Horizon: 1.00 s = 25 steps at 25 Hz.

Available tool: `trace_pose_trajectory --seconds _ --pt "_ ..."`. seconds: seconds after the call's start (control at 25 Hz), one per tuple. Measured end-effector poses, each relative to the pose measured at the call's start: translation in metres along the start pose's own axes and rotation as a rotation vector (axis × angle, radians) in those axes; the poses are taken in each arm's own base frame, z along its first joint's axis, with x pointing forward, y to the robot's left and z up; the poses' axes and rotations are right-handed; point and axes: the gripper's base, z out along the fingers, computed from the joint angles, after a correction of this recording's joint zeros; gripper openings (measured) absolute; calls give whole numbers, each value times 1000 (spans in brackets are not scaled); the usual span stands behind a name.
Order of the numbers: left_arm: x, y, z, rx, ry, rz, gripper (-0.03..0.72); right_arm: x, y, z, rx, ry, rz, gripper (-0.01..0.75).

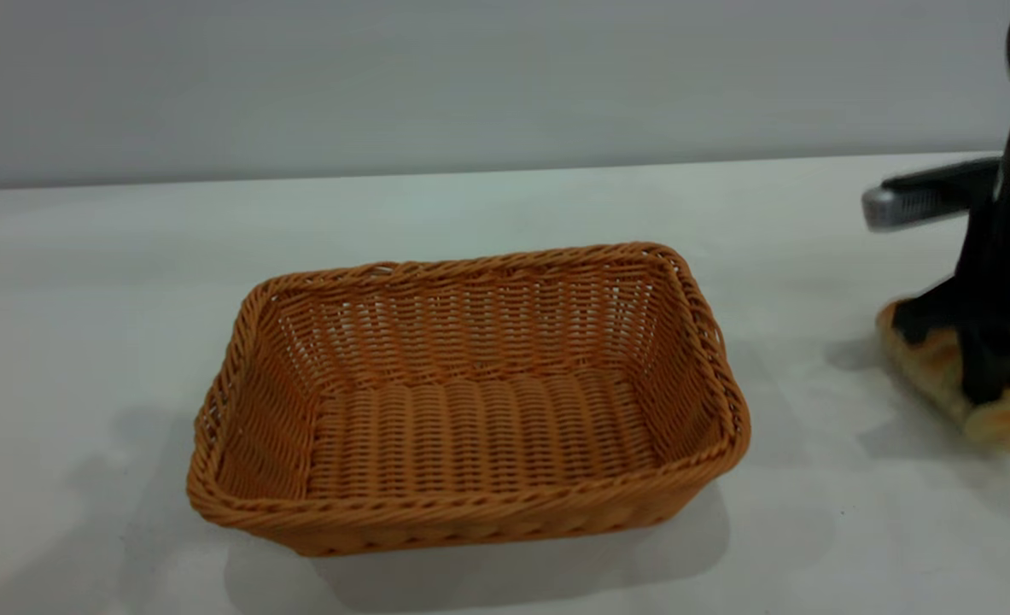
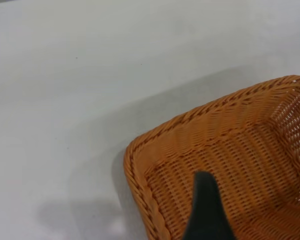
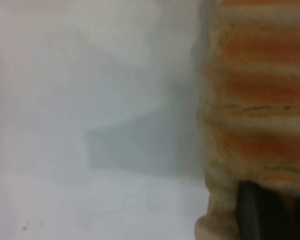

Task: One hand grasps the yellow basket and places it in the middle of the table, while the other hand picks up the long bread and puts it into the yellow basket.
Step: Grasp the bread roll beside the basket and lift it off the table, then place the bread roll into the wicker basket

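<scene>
The yellow basket (image 1: 470, 401) stands upright in the middle of the table (image 1: 86, 299), with nothing in it. It also fills the lower part of the left wrist view (image 2: 230, 155). My left gripper is out of the exterior view; a black part of it (image 2: 206, 212) hangs over the basket's inside near a corner, not touching the rim. My right gripper (image 1: 974, 371) is at the far right, shut across the long bread (image 1: 931, 363), which is at table height. The bread's striped top (image 3: 260, 90) shows with a black finger (image 3: 270, 215) against it.
A grey-tipped black bar (image 1: 897, 205) of the right arm sticks out to the left above the bread. Bare white table lies between the basket's right rim and the bread. A grey wall stands behind the table's far edge.
</scene>
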Motion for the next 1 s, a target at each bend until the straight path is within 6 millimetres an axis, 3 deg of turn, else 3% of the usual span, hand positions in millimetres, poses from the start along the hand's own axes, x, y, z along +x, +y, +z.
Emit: trace_pose_trajectory --seconds 0.24,0.48,0.76,1.0 --pt "0 -1 -4 0 -12 26 561 -8 16 -61 -2 -140 -48 49" --pt "-1 -1 -4 0 -13 27 561 -3 65 -114 -39 -269 -177 49" --pt "-1 -1 -4 0 -13 27 561 13 145 -127 -122 -355 -382 49" --pt "-1 -2 -13 3 -40 31 561 19 186 -110 -169 -401 -481 48"
